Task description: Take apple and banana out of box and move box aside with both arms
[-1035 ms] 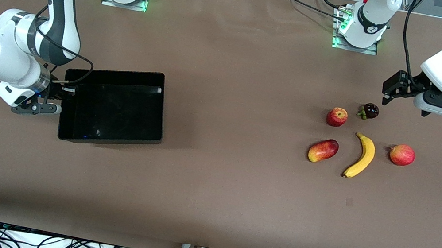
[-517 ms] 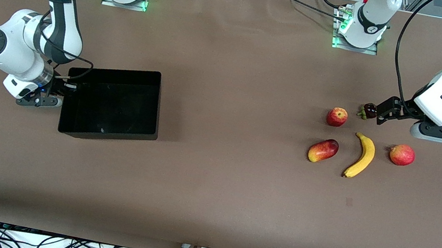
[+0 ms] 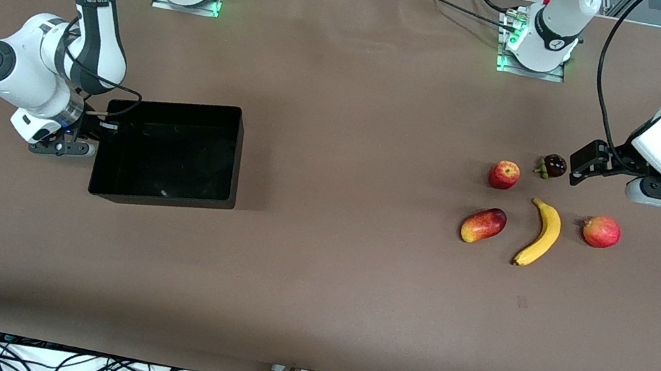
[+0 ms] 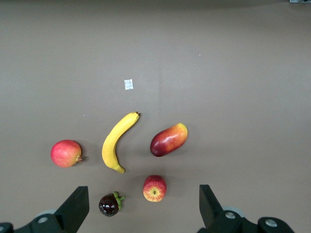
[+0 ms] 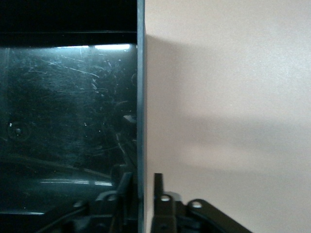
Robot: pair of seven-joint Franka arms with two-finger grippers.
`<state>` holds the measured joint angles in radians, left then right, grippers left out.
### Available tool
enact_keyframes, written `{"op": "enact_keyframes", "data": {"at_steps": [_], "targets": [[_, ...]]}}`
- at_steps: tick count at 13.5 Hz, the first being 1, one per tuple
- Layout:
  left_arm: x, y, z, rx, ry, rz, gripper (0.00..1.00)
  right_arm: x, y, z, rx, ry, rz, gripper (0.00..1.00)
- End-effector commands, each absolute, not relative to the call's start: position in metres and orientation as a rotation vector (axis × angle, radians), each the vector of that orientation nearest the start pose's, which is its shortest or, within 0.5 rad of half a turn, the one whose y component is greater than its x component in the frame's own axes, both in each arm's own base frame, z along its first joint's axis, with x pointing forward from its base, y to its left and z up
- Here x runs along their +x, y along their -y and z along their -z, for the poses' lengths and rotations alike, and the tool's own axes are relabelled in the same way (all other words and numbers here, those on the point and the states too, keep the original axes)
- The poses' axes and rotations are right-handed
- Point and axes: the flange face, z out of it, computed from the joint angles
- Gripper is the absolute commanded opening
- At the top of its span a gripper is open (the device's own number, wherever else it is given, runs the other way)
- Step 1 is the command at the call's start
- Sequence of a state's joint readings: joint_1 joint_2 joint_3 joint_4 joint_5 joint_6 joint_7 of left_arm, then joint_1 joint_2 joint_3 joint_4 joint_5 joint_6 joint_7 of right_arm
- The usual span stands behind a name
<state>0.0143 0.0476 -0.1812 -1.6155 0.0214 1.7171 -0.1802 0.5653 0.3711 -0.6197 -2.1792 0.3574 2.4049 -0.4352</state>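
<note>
The banana (image 3: 540,235) lay on the tabletop (image 3: 328,279), long axis toward the bases, the apple (image 3: 504,174) farther back. Well apart toward the right arm's end sat the box (image 3: 169,152); the right tool (image 3: 89,135) straddled its wall, seemingly loosening. The left tool (image 3: 582,164) hung wide over the fruit.

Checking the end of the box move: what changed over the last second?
The right gripper set the tilted box flat, shifting it slightly toward the table's middle, and is loosening on its wall. The left gripper, open, dipped toward the dark fruit, then rose slightly. Apple, banana and other fruits stayed put.
</note>
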Motion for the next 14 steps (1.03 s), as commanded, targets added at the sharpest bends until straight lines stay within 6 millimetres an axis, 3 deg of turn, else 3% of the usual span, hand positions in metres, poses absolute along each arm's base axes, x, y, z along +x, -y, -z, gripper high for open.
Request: {"op": "enact_keyframes", "data": {"at_steps": [1, 3, 6, 9, 11, 13, 14], "targets": [[0.561, 0.09, -0.593, -3.131, 0.014, -0.058, 1.0, 0.556, 0.025, -0.267, -3.064, 0.226, 0.001, 1.0], [0.553, 0.104, -0.592, -3.113, -0.015, -0.1, 1.0, 0.571, 0.017, -0.293, -3.035, 0.254, 0.017, 1.0], [0.554, 0.105, -0.596, -3.128, -0.029, -0.083, 1.0, 0.602, -0.003, -0.357, -2.968, 0.311, -0.031, 1.0], [0.552, 0.107, -0.606, -3.129, -0.039, -0.069, 1.0, 0.618, -0.046, -0.416, -2.975, 0.232, -0.105, 1.0], [0.554, 0.102, -0.608, -3.13, -0.024, -0.062, 1.0, 0.616, -0.085, -0.452, -3.055, 0.207, -0.121, 1.0], [0.554, 0.101, -0.608, -3.131, -0.019, -0.069, 1.0, 0.6, -0.097, -0.489, -3.119, 0.202, -0.166, 1.0], [0.552, 0.103, -0.609, -3.129, -0.026, -0.083, 1.0, 0.591, -0.093, -0.51, -3.123, 0.212, -0.143, 1.0]]}}
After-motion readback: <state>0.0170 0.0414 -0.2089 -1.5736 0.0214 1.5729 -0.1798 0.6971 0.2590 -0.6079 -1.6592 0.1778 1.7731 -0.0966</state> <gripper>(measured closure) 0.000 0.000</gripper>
